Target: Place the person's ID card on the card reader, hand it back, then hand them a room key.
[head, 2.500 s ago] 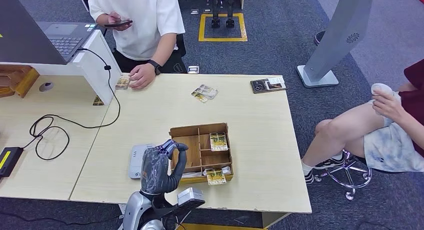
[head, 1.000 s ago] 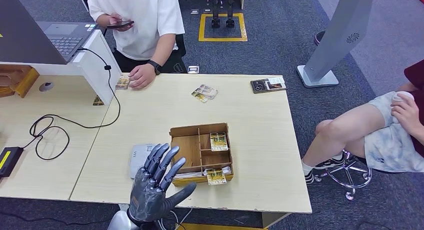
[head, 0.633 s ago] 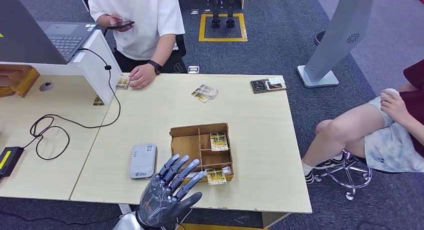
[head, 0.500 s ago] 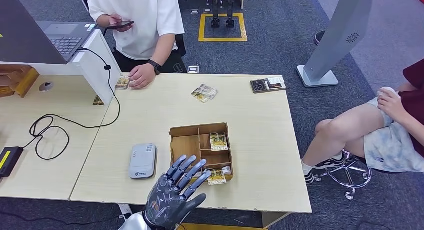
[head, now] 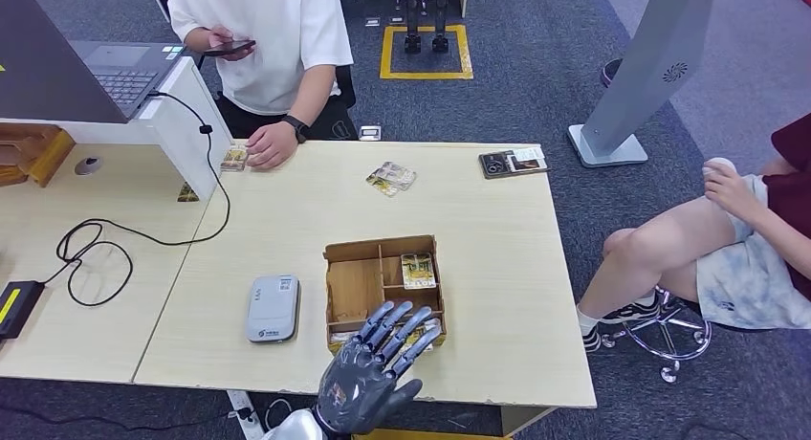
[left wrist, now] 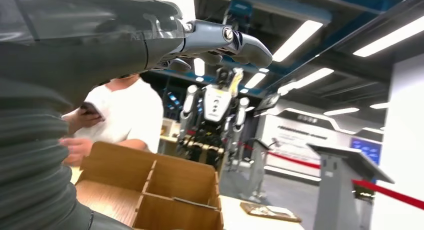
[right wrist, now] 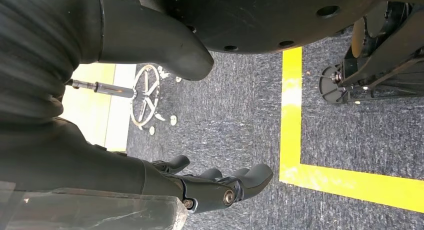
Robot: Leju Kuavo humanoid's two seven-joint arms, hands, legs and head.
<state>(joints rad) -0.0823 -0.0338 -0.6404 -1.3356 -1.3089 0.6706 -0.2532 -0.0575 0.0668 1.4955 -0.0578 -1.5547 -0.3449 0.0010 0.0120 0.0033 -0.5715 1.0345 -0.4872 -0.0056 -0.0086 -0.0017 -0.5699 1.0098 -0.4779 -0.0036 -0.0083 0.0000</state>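
Pale wooden table (head: 287, 239) — left hand (head: 375, 375), fingers spread and empty, above the wooden organizer (head: 356, 287).

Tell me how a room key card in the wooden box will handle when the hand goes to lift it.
The card looks thin and flat, so probably light and stiff but hard to get fingers under. It lies in a narrow compartment of the wooden box, likely crowding the left robot hand. Its printed face may be slippery.
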